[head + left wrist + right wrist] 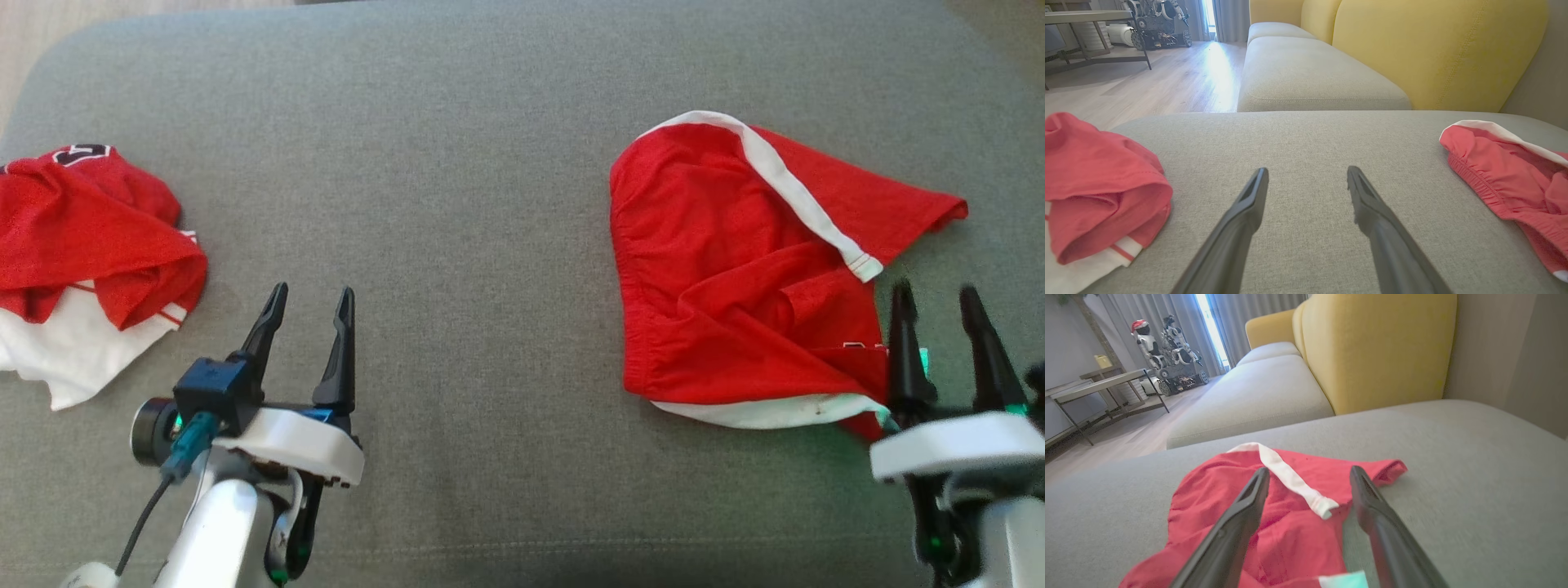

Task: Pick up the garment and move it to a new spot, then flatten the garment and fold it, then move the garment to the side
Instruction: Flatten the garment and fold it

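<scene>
Facing rumpled red white-striped shorts [718,269] by the grey fabric cushion's [490,163] right edge — presumably for pickup — the right gripper [935,287] has fingers spread; the left gripper [313,287] too.

shirt [90,237] cut by edge, right hand [936,292] cropped

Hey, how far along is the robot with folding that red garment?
Done: little that shows; the red shorts lie rumpled and partly doubled over on the grey cushion. In hand: nothing gripped; the right end effector is open at the shorts' near edge, the left end effector open over bare cushion. Left: flattening, folding, moving aside.
</scene>
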Controlling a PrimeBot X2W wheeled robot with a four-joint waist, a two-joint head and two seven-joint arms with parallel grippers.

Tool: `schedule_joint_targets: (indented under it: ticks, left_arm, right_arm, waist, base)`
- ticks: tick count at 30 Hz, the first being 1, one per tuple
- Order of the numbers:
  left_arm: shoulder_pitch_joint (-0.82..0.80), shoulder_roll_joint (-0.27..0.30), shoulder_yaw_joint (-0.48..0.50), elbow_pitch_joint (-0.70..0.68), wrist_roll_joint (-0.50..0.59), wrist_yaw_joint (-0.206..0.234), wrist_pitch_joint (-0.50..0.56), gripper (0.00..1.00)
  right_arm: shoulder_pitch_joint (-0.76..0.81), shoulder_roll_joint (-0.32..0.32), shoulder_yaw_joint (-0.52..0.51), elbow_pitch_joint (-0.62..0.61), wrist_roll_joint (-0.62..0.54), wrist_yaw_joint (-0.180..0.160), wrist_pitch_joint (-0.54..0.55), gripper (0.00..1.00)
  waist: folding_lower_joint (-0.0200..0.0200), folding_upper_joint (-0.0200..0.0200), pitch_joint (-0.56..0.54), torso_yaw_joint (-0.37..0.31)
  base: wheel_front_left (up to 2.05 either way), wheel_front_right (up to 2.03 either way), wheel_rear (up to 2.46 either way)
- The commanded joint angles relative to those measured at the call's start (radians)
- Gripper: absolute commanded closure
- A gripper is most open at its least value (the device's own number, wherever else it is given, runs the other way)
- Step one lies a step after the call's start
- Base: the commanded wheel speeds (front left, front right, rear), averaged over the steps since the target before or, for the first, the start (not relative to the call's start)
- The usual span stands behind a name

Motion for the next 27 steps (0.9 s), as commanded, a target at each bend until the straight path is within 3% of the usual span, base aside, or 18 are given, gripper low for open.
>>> schedule_joint_targets:
  ticks: [1, 9, 27]
  left_arm:
    - [-0.019, 0.021, 0.045, -0.029, 0.007, 0.003, -0.012, 0.00]
    - [0.019, 0.026, 0.040, -0.026, 0.001, 0.010, -0.011, 0.00]
    - [0.055, 0.034, 0.020, -0.053, -0.010, 0.021, 0.011, 0.00]
  right_arm:
    - [-0.045, -0.007, 0.037, -0.045, -0.028, 0.004, -0.016, 0.00]
    - [-0.071, -0.007, 0.104, -0.046, -0.105, 0.004, 0.005, 0.00]
    - [-0.053, -0.007, 0.148, -0.028, -0.109, 0.004, 0.017, 0.00]
  waist:
    - [0.0000, 0.0000, -0.009, 0.003]
    - [0.0000, 0.0000, -0.065, 0.007]
    - [0.0000, 0.0000, -0.093, 0.009]
  base:
    - [0.00, 0.00, 0.00]
    - [0.00, 0.00, 0.00]
    - [0.00, 0.00, 0.00]
